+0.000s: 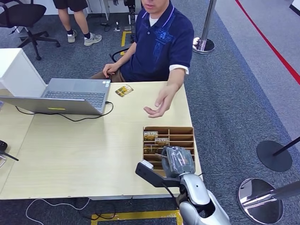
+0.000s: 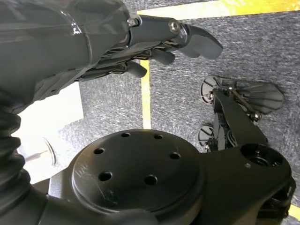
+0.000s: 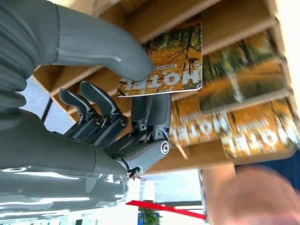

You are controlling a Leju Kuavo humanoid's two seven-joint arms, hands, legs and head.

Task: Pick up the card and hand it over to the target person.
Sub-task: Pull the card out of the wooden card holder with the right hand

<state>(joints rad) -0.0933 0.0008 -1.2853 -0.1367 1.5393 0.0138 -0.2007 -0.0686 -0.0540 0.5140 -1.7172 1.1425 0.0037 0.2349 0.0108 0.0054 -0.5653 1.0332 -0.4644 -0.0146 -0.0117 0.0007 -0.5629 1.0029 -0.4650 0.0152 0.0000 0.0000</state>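
A grey laptop (image 1: 67, 96) sat open at the left of the light wooden table (image 1: 81, 150), its black cable (image 1: 71, 117) trailing across the top. Just right of the laptop, near the far edge, one hotel card (image 1: 124, 90) lay flat on the table. Behind the table sat a person in a navy polo shirt (image 1: 159, 42), one open palm (image 1: 157, 108) held out above the table. In front of that palm stood a slotted wooden card rack (image 1: 176, 136) with several hotel cards in its slots. The right hand (image 1: 178, 160) hovered over the rack, and in the right wrist view its thumb and fingers (image 3: 148, 110) pinched a card (image 3: 169, 63) printed "HOTEL", close against the rack. The left hand (image 2: 141, 51) hung over grey carpet with its fingers loosely extended, holding nothing.
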